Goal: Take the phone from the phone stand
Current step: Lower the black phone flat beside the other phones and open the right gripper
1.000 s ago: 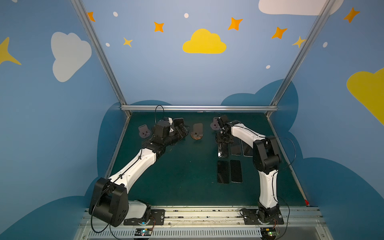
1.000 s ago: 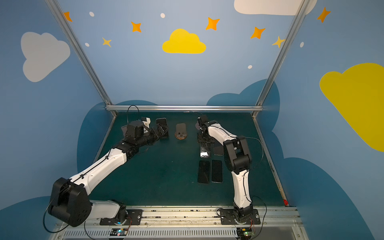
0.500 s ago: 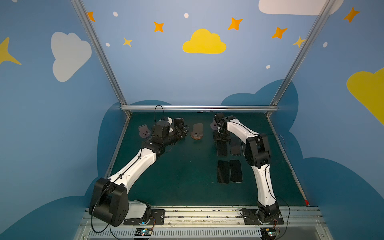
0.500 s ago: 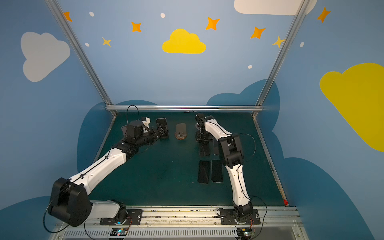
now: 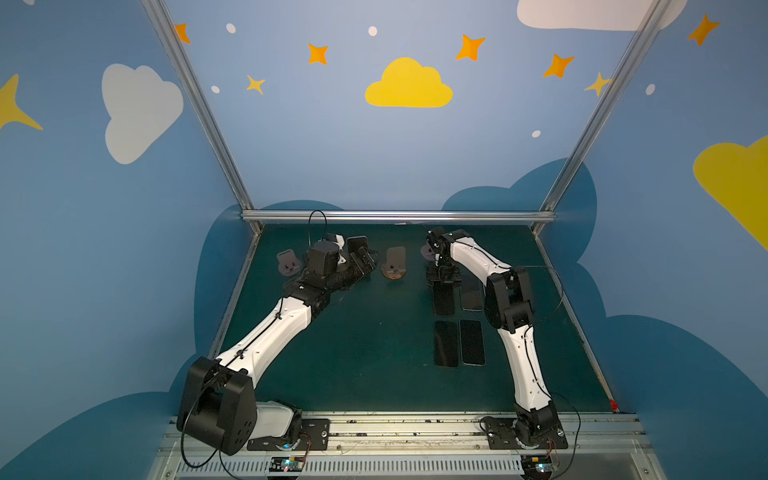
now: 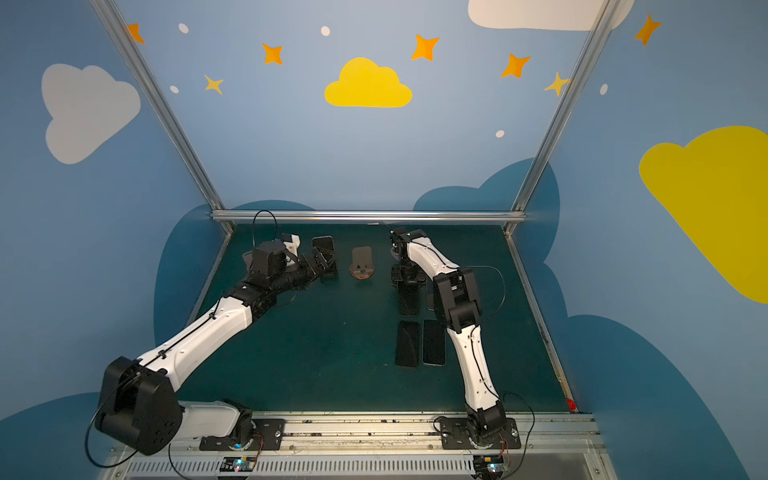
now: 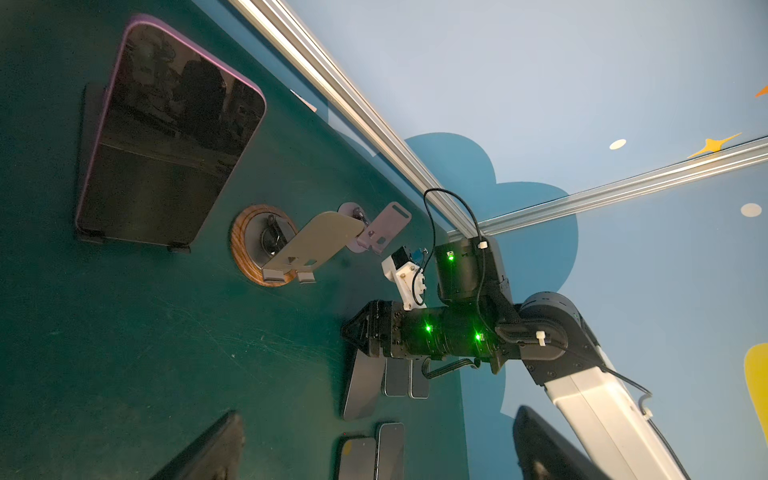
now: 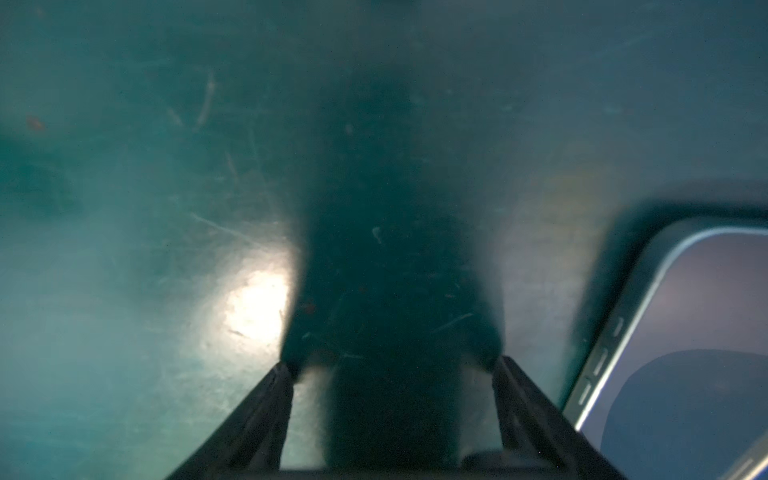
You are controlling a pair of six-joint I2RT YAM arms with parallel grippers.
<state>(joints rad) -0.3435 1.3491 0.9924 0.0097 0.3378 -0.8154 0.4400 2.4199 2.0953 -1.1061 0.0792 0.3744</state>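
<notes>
Two arms are reaching toward the back of the table (image 5: 365,374). The left gripper (image 5: 363,261) is hovering with its jaws spread wide and grasping nothing, just in front of the purple phone (image 5: 357,245). That phone is leaning upright on the black stand (image 7: 92,120) at the back of the table, left of the middle, and its lower edge is sitting on the stand's two lips. In the left wrist view its dark screen is facing the camera, and the left fingers (image 7: 208,449) are showing apart from it, touching neither phone nor stand.

The right gripper (image 5: 444,286) is pointing down at the table on the right side and is clamping the far end of a dark phone (image 5: 443,301). In the left wrist view this phone (image 7: 361,386) is hanging tilted from the gripper, with its other end down near the table. In the right wrist view the right fingers (image 8: 257,415) are standing either side of a blurred dark shape, too soft to read clearly.

A flat phone (image 5: 471,293) is lying just beside the dark phone, and a near pair (image 5: 446,343) is lying side by side closer to the front rail. A wood stand (image 5: 394,268) is standing between the two grippers, and a grey stand (image 5: 288,264) is sitting left of the left arm.
</notes>
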